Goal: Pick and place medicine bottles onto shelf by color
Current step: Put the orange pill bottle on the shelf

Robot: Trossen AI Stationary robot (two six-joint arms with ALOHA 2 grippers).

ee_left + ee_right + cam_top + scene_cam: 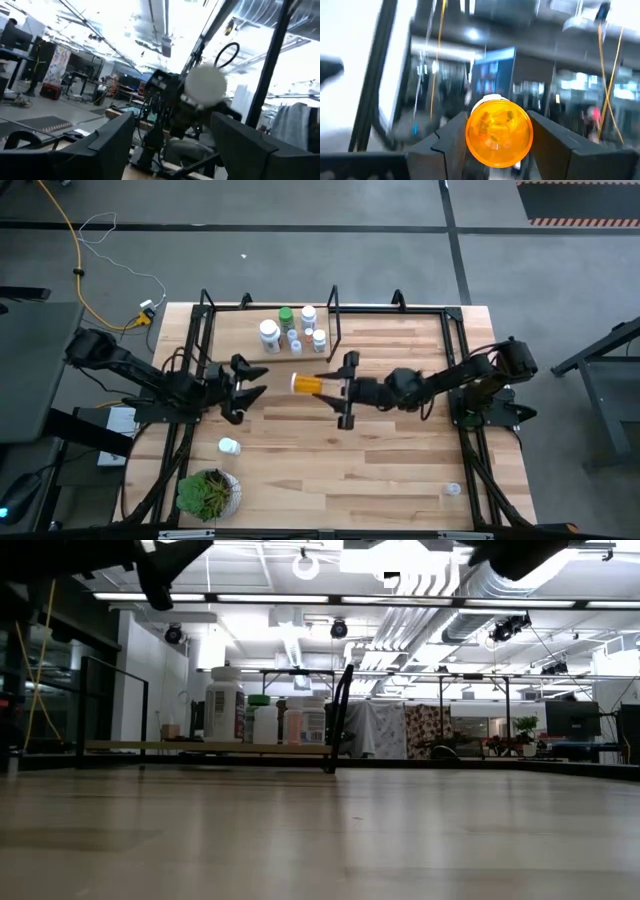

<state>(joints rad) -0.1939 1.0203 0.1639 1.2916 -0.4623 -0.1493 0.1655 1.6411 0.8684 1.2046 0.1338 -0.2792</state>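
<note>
The orange bottle (499, 131) is clamped sideways in the right gripper (338, 387) for shelving; left gripper (245, 385) fingers are spread, empty

Tabletop: light wooden plank table (330, 470), black metal frame along its edges.
Plant: leafy green succulent in a pale round pot (208, 492), near corner on the left arm's side.
Cable: yellow cord (70, 240) trailing across the grey floor beyond the table.
Background: ceiling strip lights (280, 598), patterned cloth-covered stand (400, 730).

Orange bottle (499, 132), white cap; green plant (206, 492)
</note>
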